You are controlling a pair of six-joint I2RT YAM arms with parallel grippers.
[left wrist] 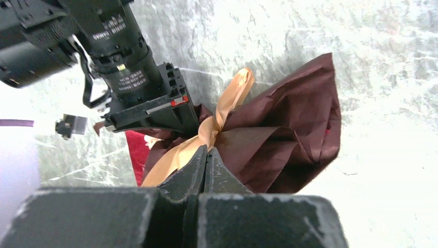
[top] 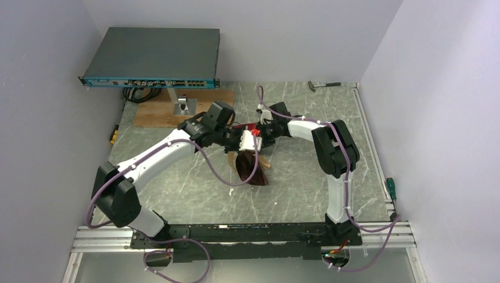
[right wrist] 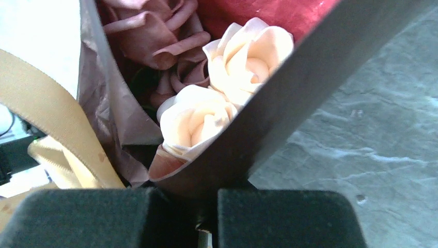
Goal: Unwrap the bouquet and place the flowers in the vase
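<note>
table [top: 194, 194]: grey marbled | far left: wooden board [top: 152, 115] | far edge: hammer [top: 323, 85]

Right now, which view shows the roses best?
The right wrist view: two cream roses sit close up inside the wrapping paper. The left wrist view shows mostly paper and ribbon; the top view shows the bouquet only as a small dark bundle.

The bouquet [top: 250, 168] is at the centre of the surface [top: 306, 183], with the left tool [left wrist: 206, 157] on its left and the right tool [right wrist: 199, 201] on its right. The flowers [right wrist: 206, 113] sit inside it. A hammer [top: 324, 85] lies at the far right corner.
</note>
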